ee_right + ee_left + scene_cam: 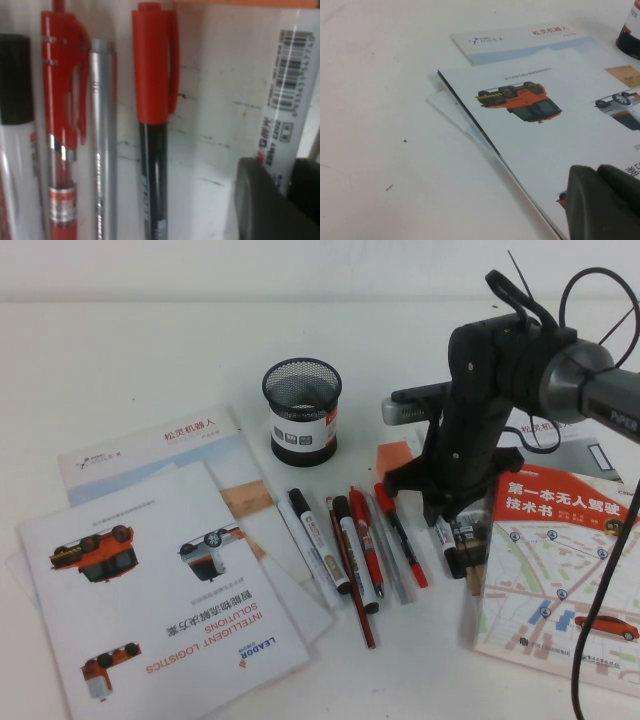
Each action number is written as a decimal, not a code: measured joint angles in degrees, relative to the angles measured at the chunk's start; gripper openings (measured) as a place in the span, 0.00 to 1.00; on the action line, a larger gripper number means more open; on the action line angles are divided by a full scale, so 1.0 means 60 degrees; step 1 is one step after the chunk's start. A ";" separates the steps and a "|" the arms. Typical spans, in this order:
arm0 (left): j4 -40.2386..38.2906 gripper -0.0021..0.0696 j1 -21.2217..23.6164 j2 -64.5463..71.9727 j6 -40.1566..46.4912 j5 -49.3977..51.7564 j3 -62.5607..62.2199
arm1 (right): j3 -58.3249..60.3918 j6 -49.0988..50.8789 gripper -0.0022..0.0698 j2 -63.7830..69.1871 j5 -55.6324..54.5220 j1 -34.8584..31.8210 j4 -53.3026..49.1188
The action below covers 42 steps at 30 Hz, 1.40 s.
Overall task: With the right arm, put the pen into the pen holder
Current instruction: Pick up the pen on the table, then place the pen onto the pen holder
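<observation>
The pen [450,548], white-barrelled with a black end, lies on the table beside the orange-covered book. In the right wrist view its barrel [287,85] shows dark print and a barcode and runs in between the two fingers. My right gripper [452,522] is down on it, its fingers [260,200] close on either side of the barrel, which stays at table level. The black mesh pen holder [302,410] stands upright behind the row of pens, left of the right arm; its base shows in the left wrist view [631,40]. My left gripper [601,200] is shut and empty, out of the high view.
A row of loose pens [352,540] lies left of the right gripper: two black-capped markers, red-capped pens [155,65] and a silver one [102,140]. Brochures [160,610] cover the left side. The book [560,570] lies at the right, under the arm's cables.
</observation>
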 joint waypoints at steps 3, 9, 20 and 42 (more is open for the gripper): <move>0.0000 0.03 0.0000 0.0000 0.0000 0.0000 0.0000 | 0.0000 0.0000 0.16 -0.0067 -0.0141 0.0000 0.0089; 0.0000 0.03 0.0000 0.0000 0.0000 0.0000 0.0000 | 0.0069 0.0000 0.16 -0.1208 -0.0417 0.0000 0.0127; 0.0000 0.03 0.0000 0.0000 0.0000 0.0000 0.0000 | 0.4831 -0.0062 0.16 -0.5096 -0.7278 0.0000 0.1538; 0.0000 0.03 0.0000 0.0000 0.0000 0.0000 0.0000 | 0.3159 0.3041 0.16 -0.0771 -1.7355 0.0752 -0.3589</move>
